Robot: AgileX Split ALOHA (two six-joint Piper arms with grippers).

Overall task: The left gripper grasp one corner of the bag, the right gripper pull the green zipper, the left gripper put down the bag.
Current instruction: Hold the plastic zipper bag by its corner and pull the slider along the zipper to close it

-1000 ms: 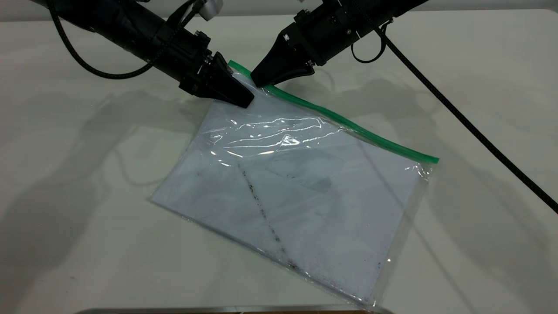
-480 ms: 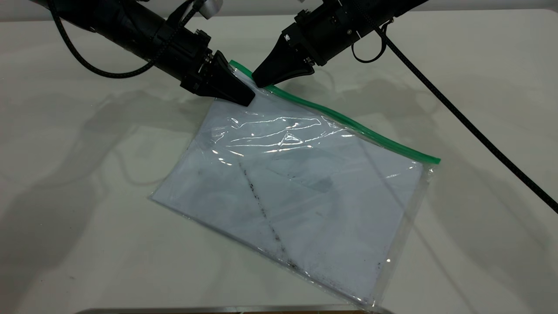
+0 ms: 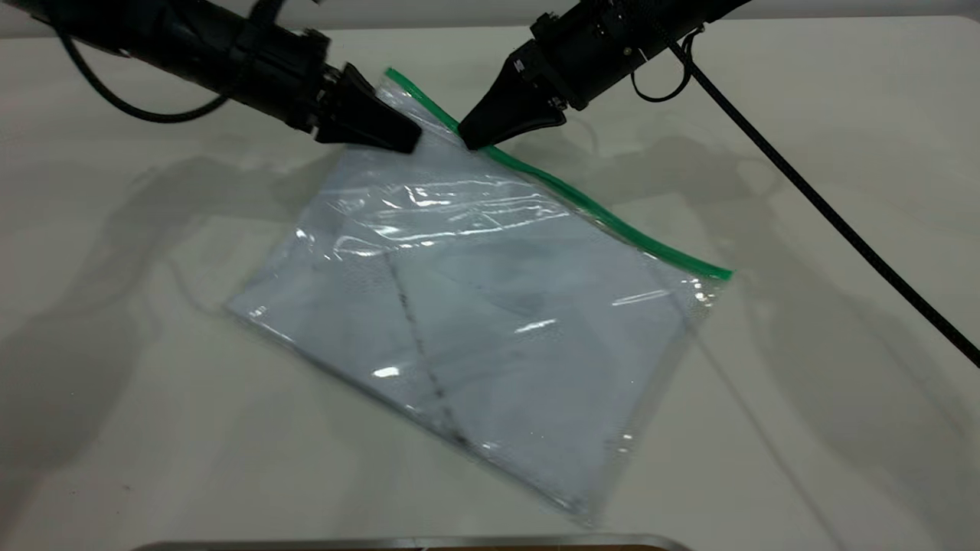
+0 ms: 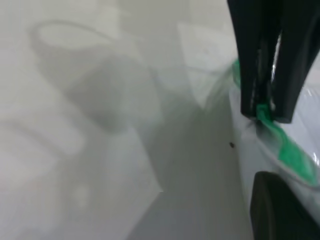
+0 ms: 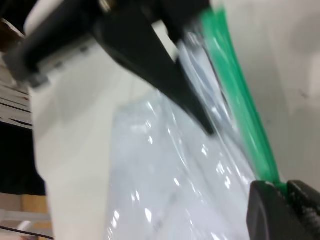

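Observation:
The bag (image 3: 475,306), a clear pouch with white sheets and a dark diagonal line, lies slanted on the table with its far corner raised. My left gripper (image 3: 409,142) is shut on that corner just below the green zipper (image 3: 597,210). Close beside it, my right gripper (image 3: 468,141) is shut on the green strip. In the right wrist view its jaws (image 5: 286,192) pinch the green zipper (image 5: 240,100), with the left gripper (image 5: 207,127) beyond. The left wrist view has the right gripper (image 4: 262,112) clamped on the strip (image 4: 295,157). The slider tab is hidden.
A black cable (image 3: 842,222) runs from the right arm across the table's right side. A metal edge (image 3: 398,542) lies along the front of the pale table (image 3: 842,428). Open tabletop spreads to the left and right of the bag.
My left gripper has moved left and up, carrying the bag's corner; the whole bag slid left. The right gripper now sits farther along the green strip from that corner.

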